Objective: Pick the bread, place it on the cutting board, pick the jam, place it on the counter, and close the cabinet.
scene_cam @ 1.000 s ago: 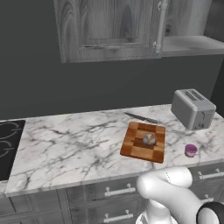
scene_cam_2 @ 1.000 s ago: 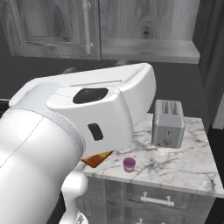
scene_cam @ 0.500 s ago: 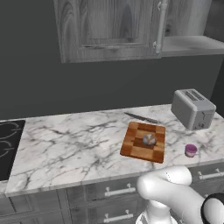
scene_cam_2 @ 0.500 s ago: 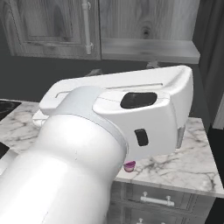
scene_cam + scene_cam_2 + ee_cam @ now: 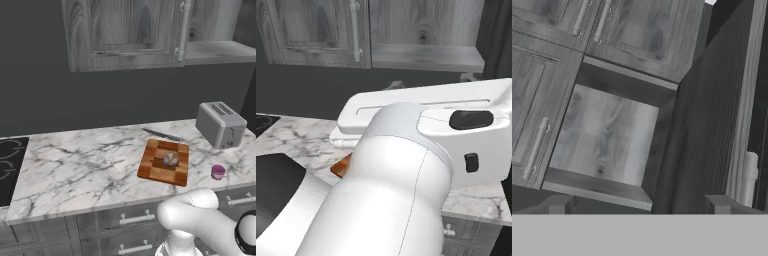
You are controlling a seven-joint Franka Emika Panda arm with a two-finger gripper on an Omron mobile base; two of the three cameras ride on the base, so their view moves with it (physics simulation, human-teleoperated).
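The bread (image 5: 171, 159), a small round roll, lies on the checkered cutting board (image 5: 164, 161). The pink-purple jam (image 5: 218, 171) stands on the marble counter (image 5: 80, 170), right of the board. The grey cabinet (image 5: 125, 30) hangs above, its right compartment (image 5: 220, 50) open and bare. In the hand view my gripper (image 5: 637, 206) is open with nothing between its fingertips (image 5: 557, 205). It faces the open compartment (image 5: 607, 135), with the swung-out door (image 5: 712, 110) and its pale bar handle (image 5: 749, 175) to the right. A corner of the board (image 5: 342, 167) peeks from behind my arm.
A grey toaster (image 5: 220, 124) stands at the counter's back right, and a knife (image 5: 160, 134) lies behind the board. The black stovetop (image 5: 10, 165) is at the left. Grey drawers (image 5: 125, 220) run below the counter.
In the right base view my arm has swung farther right and slightly down, now hiding the jam and toaster there. The bread, board and jam have not moved.
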